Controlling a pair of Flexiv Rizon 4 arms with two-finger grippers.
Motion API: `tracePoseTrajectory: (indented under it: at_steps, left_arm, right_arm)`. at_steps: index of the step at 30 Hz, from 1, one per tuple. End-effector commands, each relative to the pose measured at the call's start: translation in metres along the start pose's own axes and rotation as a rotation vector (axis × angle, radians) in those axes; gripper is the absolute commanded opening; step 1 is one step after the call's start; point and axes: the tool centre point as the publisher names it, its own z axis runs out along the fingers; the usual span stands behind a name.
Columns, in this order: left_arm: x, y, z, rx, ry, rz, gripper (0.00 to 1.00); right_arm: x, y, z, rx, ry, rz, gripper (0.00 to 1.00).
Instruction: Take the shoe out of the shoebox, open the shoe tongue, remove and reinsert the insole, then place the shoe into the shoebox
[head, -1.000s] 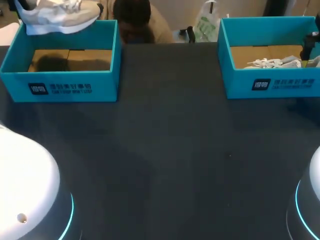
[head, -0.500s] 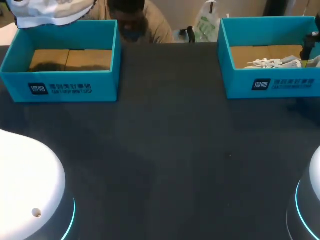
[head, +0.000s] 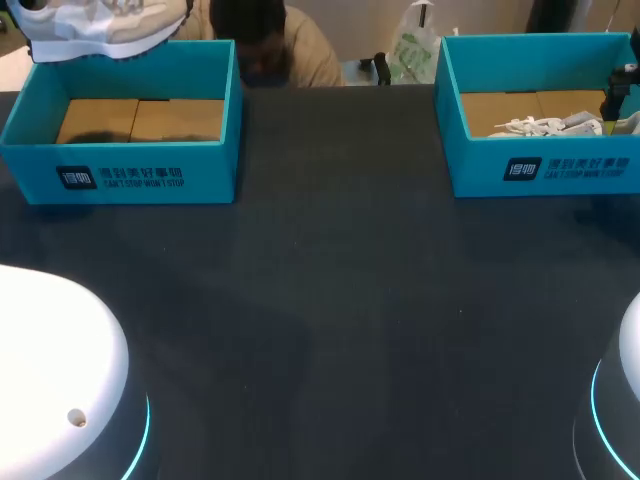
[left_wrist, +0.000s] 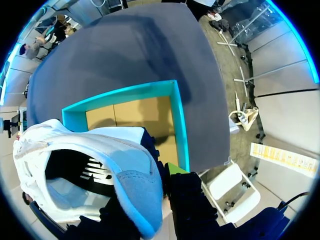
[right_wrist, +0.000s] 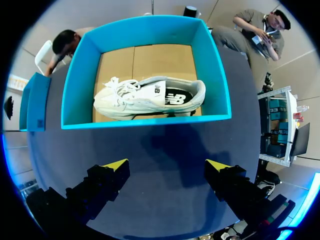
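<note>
A white shoe (left_wrist: 90, 165) with a pale blue heel hangs above the left teal shoebox (left_wrist: 179, 125), which holds nothing but its brown floor. My left gripper (left_wrist: 159, 197) is shut on the shoe's heel collar, its tips mostly hidden by the shoe. In the head view that shoe (head: 95, 25) sits over the far wall of the left box (head: 120, 175). A second white shoe (right_wrist: 150, 97) stands upright in the right shoebox (right_wrist: 145, 122). My right gripper (right_wrist: 167, 165) hovers open over the table in front of that box, holding nothing.
The two teal boxes stand at the far left and far right of the dark table (head: 340, 300), with the right box (head: 540, 170) holding its shoe (head: 545, 125). Bare tabletop lies between and in front of them. My arms' white bases fill the near corners.
The shoe held over the left box has shifted a little to the left and farther back. The right gripper has stayed still.
</note>
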Motion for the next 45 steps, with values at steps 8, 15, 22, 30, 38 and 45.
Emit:
tracePoseTrajectory:
  at_steps: [8,15,22,30,38,45]
  left_arm:
    - [-0.041,-0.031,-0.013,-0.027,0.001,-0.007,0.00]
    - [-0.070,-0.051,-0.021,0.007,0.010,-0.047,0.00]
    - [-0.093,-0.075,-0.029,-0.001,0.051,-0.121,0.00]
    - [-0.127,-0.107,-0.036,0.007,0.075,-0.156,0.00]
    - [-0.162,-0.138,-0.036,0.000,0.088,-0.170,0.00]
    - [-0.191,-0.162,-0.033,0.004,0.094,-0.169,0.00]
  right_arm:
    - [0.000,-0.001,0.000,-0.002,-0.001,0.001,1.00]
    - [0.000,-0.001,0.000,-0.002,-0.001,0.001,1.00]
    - [0.000,-0.001,0.000,-0.002,-0.001,0.001,1.00]
    - [0.000,-0.001,0.000,-0.002,-0.001,0.001,1.00]
    - [0.000,-0.001,0.000,-0.002,-0.001,0.001,1.00]
    - [0.000,-0.001,0.000,-0.002,-0.001,0.001,1.00]
